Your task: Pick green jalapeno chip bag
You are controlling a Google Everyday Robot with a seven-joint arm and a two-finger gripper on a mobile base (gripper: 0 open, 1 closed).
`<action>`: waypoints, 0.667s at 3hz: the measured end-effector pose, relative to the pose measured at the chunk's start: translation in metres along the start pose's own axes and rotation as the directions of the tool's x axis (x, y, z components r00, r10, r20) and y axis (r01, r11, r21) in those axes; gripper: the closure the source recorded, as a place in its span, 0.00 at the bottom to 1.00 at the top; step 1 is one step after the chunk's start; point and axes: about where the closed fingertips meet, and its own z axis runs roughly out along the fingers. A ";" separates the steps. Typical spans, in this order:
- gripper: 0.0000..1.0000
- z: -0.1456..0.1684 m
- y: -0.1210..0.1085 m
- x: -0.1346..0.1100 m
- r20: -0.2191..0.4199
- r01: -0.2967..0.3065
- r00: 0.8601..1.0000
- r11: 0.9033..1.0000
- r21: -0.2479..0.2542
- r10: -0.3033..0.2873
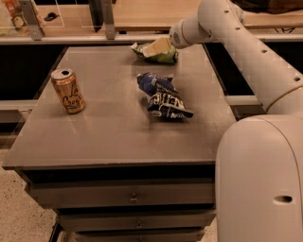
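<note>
Camera view showed a grey table (118,137) with drawers, in a dim room with a wooden counter (142,12) behind it. The green jalapeno chip bag (166,58) lay at the table's 12 o'clock edge, with the gripper (160,46) resting on it; whether it gripped the bag could not be told. A dark blue bag (163,94) lay near the centre. A gold can (68,90) stood upright at 9 o'clock.

Warm, rather dim indoor light. The grey desk (113,137) shows a soft pale sheen across its middle, while its near drawers (128,194) sit in deep shadow. The white arm (246,52) on the right is the brightest surface. The tool (158,46), at the desk's far edge over the green jalapeno chip bag (165,57), looks yellowish. The can (68,90) catches a small glint on its rim.
</note>
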 end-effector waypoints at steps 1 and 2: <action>0.00 0.010 -0.004 0.004 0.000 0.004 1.000 1.000 -0.012 -0.004; 0.00 0.018 -0.005 0.008 -0.008 0.014 1.000 1.000 -0.028 -0.014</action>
